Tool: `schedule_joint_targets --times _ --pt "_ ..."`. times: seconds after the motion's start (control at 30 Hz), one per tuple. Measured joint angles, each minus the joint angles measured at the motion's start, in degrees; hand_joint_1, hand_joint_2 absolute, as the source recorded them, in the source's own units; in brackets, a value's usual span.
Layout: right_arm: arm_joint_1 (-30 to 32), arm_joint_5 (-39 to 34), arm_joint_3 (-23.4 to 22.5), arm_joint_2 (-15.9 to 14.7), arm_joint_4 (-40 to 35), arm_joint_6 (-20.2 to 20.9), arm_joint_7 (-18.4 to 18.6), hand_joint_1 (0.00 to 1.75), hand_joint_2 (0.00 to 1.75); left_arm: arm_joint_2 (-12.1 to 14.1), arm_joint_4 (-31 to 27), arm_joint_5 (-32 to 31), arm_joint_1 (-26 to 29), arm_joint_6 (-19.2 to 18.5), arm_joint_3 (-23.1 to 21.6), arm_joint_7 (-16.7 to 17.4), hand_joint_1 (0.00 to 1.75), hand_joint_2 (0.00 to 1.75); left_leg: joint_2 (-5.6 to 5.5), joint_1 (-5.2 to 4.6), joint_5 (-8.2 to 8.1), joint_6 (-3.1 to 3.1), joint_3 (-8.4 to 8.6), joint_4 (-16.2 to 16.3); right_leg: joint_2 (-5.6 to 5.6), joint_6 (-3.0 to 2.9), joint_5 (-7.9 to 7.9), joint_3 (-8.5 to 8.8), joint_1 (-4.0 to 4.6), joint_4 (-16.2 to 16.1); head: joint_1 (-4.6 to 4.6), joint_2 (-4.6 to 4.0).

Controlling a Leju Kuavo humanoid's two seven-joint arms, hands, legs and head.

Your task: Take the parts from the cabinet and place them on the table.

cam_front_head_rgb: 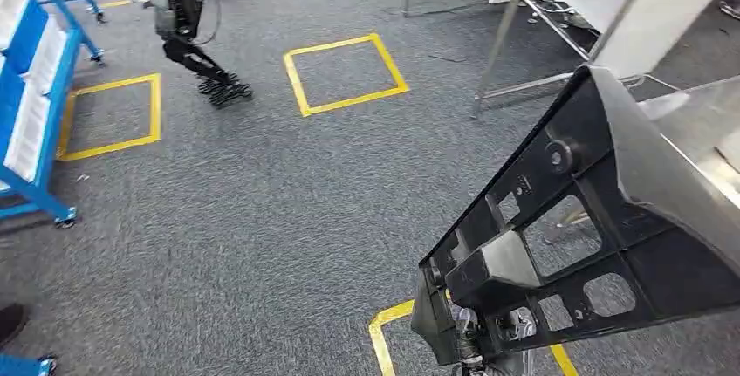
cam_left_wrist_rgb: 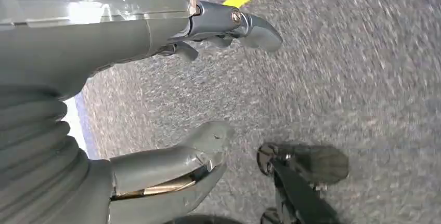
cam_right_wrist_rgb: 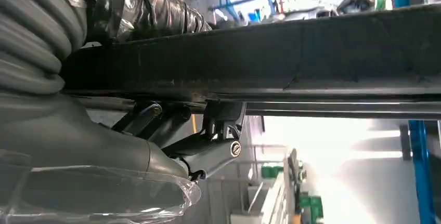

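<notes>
Grey carpet (cam_front_head_rgb: 262, 210) marked with yellow taped squares (cam_front_head_rgb: 345, 75) runs under the scene; a blue rack (cam_front_head_rgb: 35, 88) stands at one side and a steel table (cam_front_head_rgb: 698, 123) at the other.

The right hand (cam_right_wrist_rgb: 203, 146) grips the lower edge of one black plastic part (cam_front_head_rgb: 567, 236), its dark fingers (cam_right_wrist_rgb: 223, 122) hooked over a rib of the panel; the part is carried aloft, just beside the table's corner, not yet set down. The left hand (cam_left_wrist_rgb: 171, 104) hangs over the carpet, holding nothing, thumb and fingers apart.

By its look the part is a rigid moulded panel, wide and hollow with cut-out windows; probably light for its size yet unwieldy, and smooth enough to slip; the ribbed edge or a window rim offers the surest hold.

Count: one part, at least two tables, more than one rack, two other robots far off; two full squares show, and parts of others.
</notes>
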Motion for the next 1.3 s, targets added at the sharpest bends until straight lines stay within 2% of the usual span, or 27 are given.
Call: schedule_joint_targets --times 0.03,0.07,0.1,0.23,0.27,0.3,0.33,0.37,0.4,0.43,0.47,0.5,0.57,0.6,0.63,0.73,0.77,0.8,0.83,0.87,0.93,0.97,1.0,1.13,1.23,1.27,1.3 --pt "0.0 0.0 0.0 0.0 0.0 0.0 0.0 1.75 1.75 -0.1 0.0 0.0 -0.1 -0.1 0.0 0.0 0.00 1.75 0.61 0.11 -0.22 -0.28 0.17 0.1 -0.54 0.14 2.36 2.78 -0.19 -4.9 0.02 -0.02" --pt "0.0 0.2 0.0 0.0 0.0 0.0 0.1 1.75 1.75 -0.2 0.0 0.0 -0.1 -0.1 0.0 0.0 0.00 1.75 1.10 0.17 -0.53 -0.63 0.35 0.4 -2.01 0.21 4.43 5.86 -0.24 -10.3 0.02 -0.02" --pt "-0.1 0.3 0.0 0.0 0.0 0.0 0.1 1.75 1.75 -0.2 0.0 0.0 -0.1 -0.1 0.0 0.0 0.00 1.75 1.58 -0.02 -0.91 -1.05 0.41 0.7 -4.36 -0.14 3.61 7.18 0.14 -12.9 0.02 0.00" --pt "0.0 0.7 -0.1 0.1 0.2 0.0 0.4 1.75 1.75 -0.4 0.0 0.0 -0.4 -0.1 0.0 0.0 0.00 1.75 3.14 0.01 -1.44 -2.37 1.21 0.7 -2.01 -1.60 3.74 6.89 0.72 -12.7 0.00 -0.02" --pt "0.0 0.8 -0.1 0.0 0.2 0.0 0.4 1.75 1.75 -0.4 0.0 0.0 -0.4 -0.1 0.0 0.0 0.00 1.75 3.39 0.20 -1.88 -2.80 1.24 0.9 -1.32 -2.20 4.08 7.19 0.38 -13.2 -0.02 -0.02" --pt "0.1 0.8 -0.1 0.0 0.2 0.0 0.4 1.75 1.75 -0.4 0.0 0.0 -0.5 -0.1 0.0 0.0 0.00 1.75 0.95 0.45 -3.07 -3.03 0.95 2.2 -0.91 -2.52 4.17 7.27 0.33 -13.4 -0.02 -0.02" --pt "-0.1 0.8 -0.1 0.0 0.2 -0.1 0.4 1.75 1.75 -0.5 0.0 -0.1 -0.4 -0.1 0.0 0.0 0.00 1.75 -1.10 0.56 -5.35 -3.02 -0.65 5.6 -0.56 -2.86 4.21 7.21 0.33 -13.4 -0.02 0.00" --pt "-0.1 0.8 -0.1 0.0 0.3 0.0 0.5 1.75 1.75 -0.5 0.0 -0.1 -0.4 -0.1 0.0 0.1 0.00 1.75 -2.15 0.55 -7.83 -3.04 -3.04 10.6 0.06 -2.95 4.24 7.16 0.40 -13.3 -0.04 -0.02" --pt "-0.1 0.8 -0.1 0.0 0.4 0.0 0.5 1.75 1.75 -0.5 0.0 -0.1 -0.3 -0.1 0.0 0.1 0.00 1.75 -2.59 0.54 -9.76 -3.06 -5.48 15.5 0.64 -3.05 4.20 7.15 0.56 -13.3 -0.02 0.00" --pt "-0.1 0.8 -0.2 0.0 0.5 0.0 0.5 1.75 1.75 -0.5 0.0 -0.1 -0.2 -0.1 0.0 0.1 0.00 1.75 -2.69 0.53 -10.63 -2.96 -7.66 19.6 1.46 -3.11 4.18 7.17 0.77 -13.3 -0.02 -0.02" --pt "-0.1 0.8 -0.2 0.0 0.7 0.0 0.5 1.75 1.75 -0.5 0.0 -0.1 -0.1 -0.1 0.0 0.2 0.00 1.75 -2.72 0.52 -10.27 -2.84 -8.58 20.8 2.21 -3.14 4.16 7.22 0.91 -13.2 -0.04 -0.02" --pt "-0.1 0.8 -0.2 -0.1 0.8 0.0 0.6 1.75 1.75 -0.5 0.0 -0.1 0.0 -0.1 0.0 0.2 0.00 1.75 -2.77 0.49 -8.29 -2.55 -8.19 19.0 3.07 -3.19 4.12 7.36 1.04 -13.2 -0.02 -0.02" --pt "-0.1 0.8 -0.1 -0.1 0.8 0.0 0.6 1.75 1.75 -0.5 0.0 -0.1 0.0 -0.1 0.0 0.2 0.00 1.75 -3.82 0.36 -2.36 -1.84 -4.52 9.7 4.62 -3.17 4.09 7.70 1.09 -13.1 -0.02 -0.02" --pt "-0.1 0.8 -0.1 -0.1 0.8 0.0 0.6 1.75 1.75 -0.5 0.0 -0.1 0.0 -0.1 0.0 0.2 0.00 1.75 -5.87 0.30 0.19 -1.40 -2.29 4.1 5.31 -3.12 4.06 7.78 1.03 -13.1 -0.02 -0.02" --pt "-0.1 0.8 -0.2 -0.1 0.9 0.0 0.6 1.75 1.75 -0.4 0.0 -0.1 0.0 -0.1 0.1 0.2 0.00 1.75 -8.47 0.27 -0.62 -1.15 -1.76 2.5 5.83 -2.86 4.04 7.54 1.16 -13.0 0.00 -0.02" --pt "-0.1 0.8 -0.2 -0.1 0.9 0.0 0.6 1.75 1.75 -0.4 0.0 -0.1 -0.3 -0.1 0.1 0.2 0.00 1.75 -7.08 -0.22 -0.46 -1.11 -1.56 2.2 7.62 -1.66 4.44 6.93 0.46 -13.2 -0.04 -0.02" --pt "0.0 0.8 -0.2 -0.1 0.9 0.0 0.6 1.75 1.75 -0.5 0.0 -0.1 -0.3 -0.1 0.1 0.2 0.00 1.75 -6.34 -0.16 -0.15 -0.72 -1.36 1.7 8.35 -1.21 4.63 6.84 0.56 -13.4 0.00 -0.02" --pt "0.0 0.8 -0.2 -0.2 0.9 0.0 0.6 1.75 1.75 -0.7 0.0 -0.1 -0.3 -0.1 0.1 0.2 0.00 1.75 -5.15 0.38 0.40 -0.17 -1.06 0.9 5.80 -1.06 3.97 6.81 0.70 -12.4 -0.02 0.00" --pt "-0.1 0.8 -0.2 -0.2 0.8 -0.1 0.6 1.75 1.75 -0.7 0.0 -0.1 -0.2 -0.1 0.1 0.2 0.00 1.75 -4.63 0.32 0.48 0.34 -0.95 0.6 2.54 -0.80 2.30 5.82 1.01 -10.6 0.18 -0.02" --pt "-0.3 0.8 -0.2 -0.2 0.8 0.0 0.6 1.75 1.75 -0.7 0.0 -0.1 -0.1 -0.1 0.1 0.2 0.00 1.75 -3.80 0.20 0.49 0.46 -1.05 0.6 1.14 -0.59 -0.11 3.85 0.93 -6.7 0.15 -0.02" --pt "-0.3 0.8 -0.2 -0.3 0.9 -0.1 0.6 1.75 1.75 -0.7 0.0 -0.1 0.0 -0.1 0.1 0.2 0.00 1.75 -2.12 0.04 0.37 0.57 -1.20 0.7 0.61 -0.20 -3.82 -0.40 0.55 1.9 0.17 -0.02" --pt "-0.2 0.8 -0.2 -0.3 0.9 -0.1 0.6 1.75 1.75 -0.7 0.0 -0.1 0.0 -0.1 0.1 0.2 0.00 1.75 -1.31 0.01 0.31 0.50 -1.23 0.8 0.57 -0.03 -4.07 -1.46 0.41 4.0 0.15 -0.02" --pt "-0.2 0.8 -0.2 -0.4 1.0 -0.1 0.6 1.75 1.75 -0.7 0.0 -0.1 0.0 -0.1 0.1 0.2 0.00 1.75 -0.79 0.01 0.22 0.45 -1.22 0.8 0.49 0.08 -3.46 -1.39 0.34 3.9 0.17 -0.02" --pt "-0.2 0.8 -0.2 -0.4 1.0 -0.1 0.6 1.75 1.75 -0.7 0.0 -0.1 0.0 -0.1 0.1 0.2 0.00 1.75 -0.79 0.01 0.22 0.45 -1.22 0.8 0.49 0.08 -3.46 -1.39 0.34 3.9 0.17 -0.02" --pt "-0.2 0.8 -0.2 -0.4 1.1 -0.1 0.6 1.75 1.75 -0.7 0.0 -0.1 0.0 -0.1 0.1 0.2 0.00 1.75 -0.37 0.02 0.14 0.38 -1.19 0.9 0.36 0.16 -2.55 -0.85 0.30 2.9 0.20 -0.02" --pt "-0.2 0.8 -0.2 -0.4 1.1 -0.1 0.6 1.75 1.75 -0.7 0.0 -0.1 -0.1 -0.1 0.1 0.2 0.00 1.75 0.56 0.04 -0.12 0.22 -1.01 1.0 -0.17 0.26 0.60 2.07 0.16 -2.4 0.17 -0.02" --pt "-0.2 0.8 -0.2 -0.4 1.1 -0.1 0.6 1.75 1.75 -0.9 0.0 -0.1 -0.2 -0.2 0.1 0.2 0.00 1.75 1.20 0.05 -0.38 -0.09 -0.76 1.2 -1.36 0.21 3.34 5.70 0.08 -8.9 0.17 -0.02"
